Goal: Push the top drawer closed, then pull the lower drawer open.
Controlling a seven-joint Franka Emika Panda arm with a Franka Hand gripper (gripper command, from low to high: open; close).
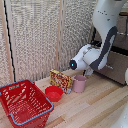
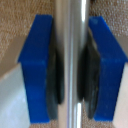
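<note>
exterior view: arm [image 1: 102,35] bent down toward a brown drawer front [image 1: 116,64] at the exterior view's right edge, wrist hiding the contact point. which of the two drawers this is cannot be told; only one front shows, partly cut off by the frame. on the pale wooden table [image 1: 95,107]: red basket [image 1: 22,102], red bowl [image 1: 53,93], pink cup [image 1: 79,83] and a printed box [image 1: 61,80], all well apart from the drawer.

wrist view: gripper [image 2: 70,70] straddling a thin silver handle bar [image 2: 71,30], blue fingers [image 2: 37,70] on either side, dark pads touching or all but touching the bar. jaws drawn in around the bar; firmly clamped or merely resting against it, not fully clear from the blur.

handling, as judged: bar rigid, smooth metal, likely slippery along its length, so best gripped square across and near its middle to keep the drawer from racking on its runners. drawer front stiff wood, probably moderately heavy, sliding in one straight line only; force to be directed straight along that line, no twisting. nothing fragile here; main risk is pads sliding off the polished bar under a pull.
</note>
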